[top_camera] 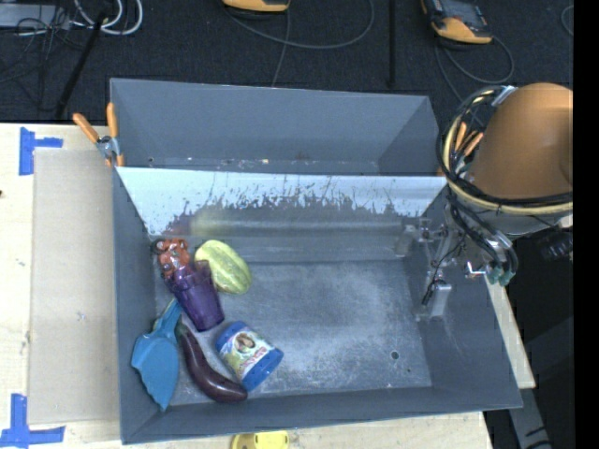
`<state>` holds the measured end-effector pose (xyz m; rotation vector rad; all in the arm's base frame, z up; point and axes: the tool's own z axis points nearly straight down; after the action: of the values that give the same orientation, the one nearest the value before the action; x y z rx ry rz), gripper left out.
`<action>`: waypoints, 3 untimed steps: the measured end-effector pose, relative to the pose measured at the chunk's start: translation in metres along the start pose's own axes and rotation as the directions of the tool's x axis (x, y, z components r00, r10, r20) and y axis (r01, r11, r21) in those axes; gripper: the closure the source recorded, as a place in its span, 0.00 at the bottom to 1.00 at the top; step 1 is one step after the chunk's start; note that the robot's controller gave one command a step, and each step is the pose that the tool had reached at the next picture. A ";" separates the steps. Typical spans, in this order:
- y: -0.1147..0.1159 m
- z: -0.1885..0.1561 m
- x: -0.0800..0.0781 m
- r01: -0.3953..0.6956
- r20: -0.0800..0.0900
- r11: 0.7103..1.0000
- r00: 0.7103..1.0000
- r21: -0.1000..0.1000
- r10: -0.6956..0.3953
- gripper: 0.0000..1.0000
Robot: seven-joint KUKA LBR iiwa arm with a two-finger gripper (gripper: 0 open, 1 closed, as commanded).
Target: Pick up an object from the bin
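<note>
Six small things crowd the grey metal bin [328, 316] at its left, among them a purple plastic cup [197, 297], a dark purple aubergine [210, 373] and a blue round tub [249, 353]. Pincer [433, 293] hangs by the right wall, well apart; I cannot tell its state.

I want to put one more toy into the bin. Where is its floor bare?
Bare: the middle floor, from the blue jar across to the gripper. Crowded: the left corner, with purple cup, eggplant and blue shovel.
</note>
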<state>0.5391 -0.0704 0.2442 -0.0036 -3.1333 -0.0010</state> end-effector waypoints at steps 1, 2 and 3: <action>0.000 -0.004 -0.001 0.001 0.008 1.000 1.000 0.000 -0.001 0.00; 0.015 0.034 -0.022 -0.016 0.019 1.000 1.000 0.002 0.016 0.00; 0.062 0.046 -0.023 -0.036 0.003 0.999 0.999 0.001 0.036 0.00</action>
<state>0.5617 -0.0086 0.1977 -0.0602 -3.1361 0.0006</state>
